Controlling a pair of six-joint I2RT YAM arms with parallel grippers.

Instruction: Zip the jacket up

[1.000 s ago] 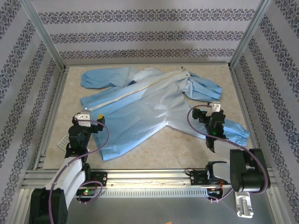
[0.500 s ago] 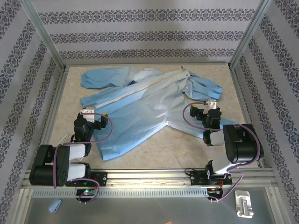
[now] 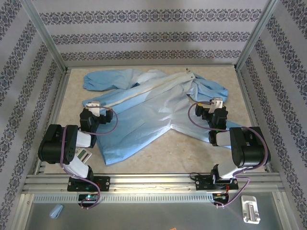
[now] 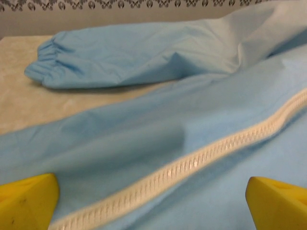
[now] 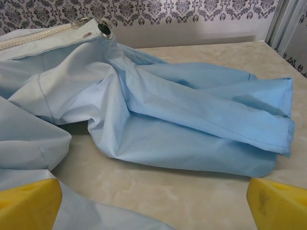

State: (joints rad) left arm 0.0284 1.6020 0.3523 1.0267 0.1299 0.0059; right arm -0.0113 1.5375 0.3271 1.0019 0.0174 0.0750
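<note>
Both arms sit further up-frame than before, reaching the jacket [image 3: 144, 103], which lies spread mid-frame on the counter [image 3: 192, 148]. Left end effector [image 3: 92, 111] apart over the zipper [image 4: 192, 165]; right end effector [image 3: 214, 108] apart by the sleeve [image 5: 201, 129].

Jacket [image 3: 144, 110]: thin cloth, light blue, matt with a slight sheen on folds, creased; gathered cuffs puckered. 
Zipper [image 4: 192, 165]: pale ribbed teeth, plastic-looking, faintly glossy. 
Snap [image 5: 105, 29] at the collar: dark centre, shiny metal rim. 
Table [image 3: 192, 148]: beige mottled, stone-like pattern, smooth, dull. 
Frame rail [image 3: 153, 178]: bare brushed metal, grooved, soft shine. 
Walls [image 3: 153, 38]: printed damask stripes, flat and matt; cloth or paper, cannot tell. 
Left gripper [image 4: 153, 203] fingertips [image 4: 29, 199]: yellow, matt, plastic-looking, a few dark specks.
</note>
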